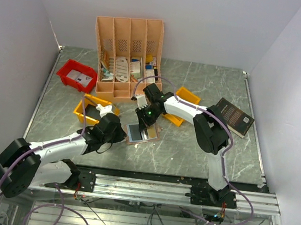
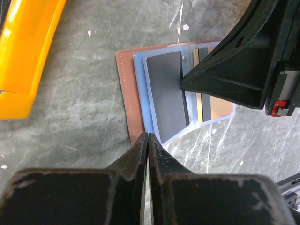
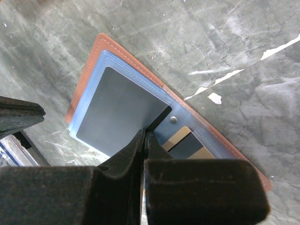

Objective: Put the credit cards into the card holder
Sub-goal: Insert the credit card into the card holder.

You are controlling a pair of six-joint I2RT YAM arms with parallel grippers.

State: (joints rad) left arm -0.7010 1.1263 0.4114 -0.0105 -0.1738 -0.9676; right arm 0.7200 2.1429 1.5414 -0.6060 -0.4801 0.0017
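The tan-brown card holder (image 1: 142,134) lies open on the table between both arms, its brown rim (image 2: 126,93) (image 3: 89,61) framing pale blue pocket panels. A dark grey credit card (image 2: 168,93) (image 3: 117,110) lies over the left panel, its edge near my right gripper raised above a shadow. My right gripper (image 3: 145,133) (image 2: 183,82) is shut on that edge. A second card (image 3: 187,143) (image 2: 216,107), gold with a dark stripe, sits in the other pocket. My left gripper (image 2: 148,135) (image 1: 121,136) is shut, its tips just above the holder's left edge.
The peach slotted organiser (image 1: 127,55) stands at the back, with a red bin (image 1: 77,75) to its left. One yellow bin (image 1: 87,110) (image 2: 28,51) is by my left arm and another (image 1: 187,103) is behind my right arm. A black book (image 1: 235,117) lies at the right.
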